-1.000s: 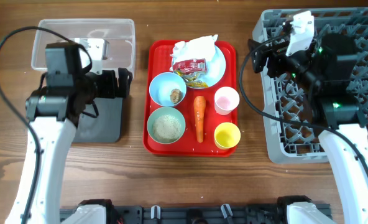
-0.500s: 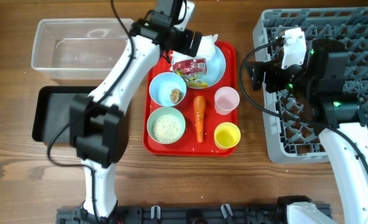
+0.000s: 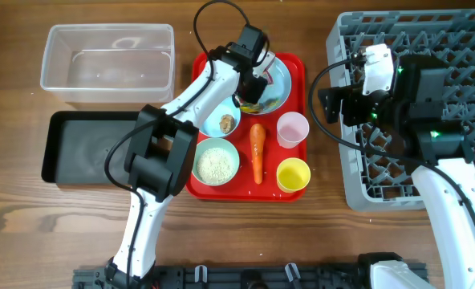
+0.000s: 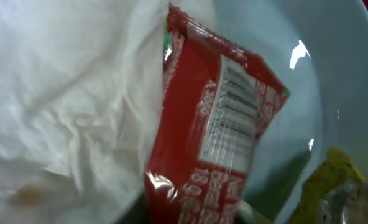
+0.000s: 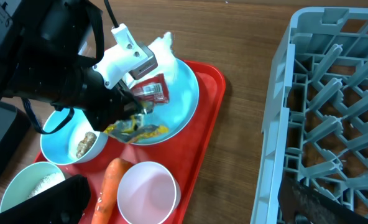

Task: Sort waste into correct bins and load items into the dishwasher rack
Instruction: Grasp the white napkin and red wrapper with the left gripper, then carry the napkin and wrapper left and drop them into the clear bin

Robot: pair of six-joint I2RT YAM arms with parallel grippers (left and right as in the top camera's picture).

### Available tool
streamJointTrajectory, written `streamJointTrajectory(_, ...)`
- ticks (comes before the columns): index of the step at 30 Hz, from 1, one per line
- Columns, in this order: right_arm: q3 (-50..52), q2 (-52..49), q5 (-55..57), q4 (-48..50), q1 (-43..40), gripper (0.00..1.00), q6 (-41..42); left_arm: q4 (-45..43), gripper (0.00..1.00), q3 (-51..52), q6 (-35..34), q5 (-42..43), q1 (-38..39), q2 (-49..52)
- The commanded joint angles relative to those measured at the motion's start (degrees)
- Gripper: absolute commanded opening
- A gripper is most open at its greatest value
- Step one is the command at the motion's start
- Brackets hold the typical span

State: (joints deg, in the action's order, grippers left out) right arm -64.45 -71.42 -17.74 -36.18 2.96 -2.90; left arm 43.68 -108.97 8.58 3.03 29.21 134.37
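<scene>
Swing across from black tray [image 3: 85, 148] finished: left gripper [image 3: 250, 83] now down on light blue plate [image 3: 280, 80], red wrapper [image 4: 215, 143] directly under fingertips, crumpled white napkin [image 4: 59, 93] alongside. Closing underway; cannot tell whether wrapper clamped. Right gripper [image 3: 327, 104] spread wide, empty, beside dishwasher rack [image 3: 358, 172]. Waste pickup beginning.

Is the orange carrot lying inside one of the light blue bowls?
No, the orange carrot lies directly on the flat red serving tray, beside the light blue bowl of rice.

Brown wood-grain table [image 3: 13, 241], grain running left to right, even lighting
</scene>
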Motion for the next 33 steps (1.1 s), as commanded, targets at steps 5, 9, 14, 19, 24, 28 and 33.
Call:
streamJointTrajectory(5, -0.9, -0.4, 1.2, -0.4, 0.0, 1.0, -0.1, 0.0, 0.04, -1.0, -1.8, 0.1, 0.7, -3.0)
streamJointTrajectory(9, -0.9, -0.4, 1.4, -0.4, 0.0, 1.0, -0.1, -0.1, 0.04, -1.0, -5.8, 0.0, -0.4, -11.9)
streamJointTrajectory(14, -0.9, -0.4, 1.5, -0.4, 0.0, 1.0, -0.2, 2.3, 0.04, -1.0, -8.5, 0.1, -5.1, -20.4)
streamJointTrajectory(19, -0.9, -0.4, 1.5, -0.6, 0.0, 1.0, -0.1, 7.0, 0.04, -1.0, -9.1, 0.0, -12.5, -24.9)
streamJointTrajectory(24, -0.9, -0.4, 1.4, -0.5, 0.0, 1.0, -0.1, 10.8, 0.04, -1.0, -9.3, -3.4, -27.3, -30.3)
streamJointTrajectory(28, -0.9, -0.4, 1.4, -0.5, 0.0, 0.99, 0.1, 11.8, 0.04, 2.4, -9.3, -3.5, -36.7, -25.4)
streamJointTrajectory(33, -0.9, -0.4, 1.4, -0.5, 0.0, 1.0, 0.0, 11.9, 1.0, 4.2, -9.5, -3.5, -37.4, -18.4)
